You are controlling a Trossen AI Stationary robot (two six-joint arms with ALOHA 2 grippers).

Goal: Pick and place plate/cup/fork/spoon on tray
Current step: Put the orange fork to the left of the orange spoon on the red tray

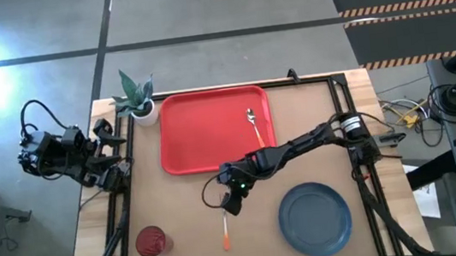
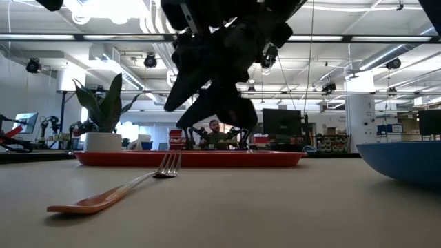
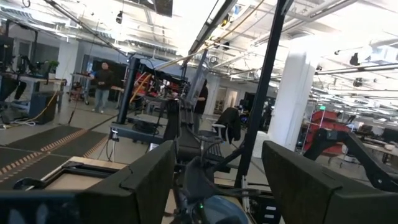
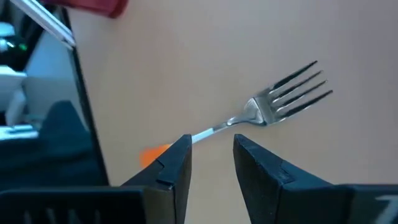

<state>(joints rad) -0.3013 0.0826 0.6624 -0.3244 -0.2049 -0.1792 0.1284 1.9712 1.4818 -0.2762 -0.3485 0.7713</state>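
The fork (image 1: 225, 232) lies flat on the table near its front edge, tines toward the tray; it also shows in the low view (image 2: 117, 193) and the right wrist view (image 4: 273, 106). My right gripper (image 1: 232, 203) hovers open just above the fork's tine end (image 4: 211, 155) and touches nothing. The spoon (image 1: 254, 127) lies on the red tray (image 1: 203, 139). The plate (image 1: 314, 219) rests on the table at the front right, and the cup (image 1: 151, 242) stands at the front left. My left gripper (image 1: 110, 150) waits open at the table's left edge (image 3: 214, 180).
A white pot with a green plant (image 1: 139, 99) stands at the tray's far left corner. The fork lies between the cup and the plate. In the low view a person (image 2: 216, 131) shows far behind the tray.
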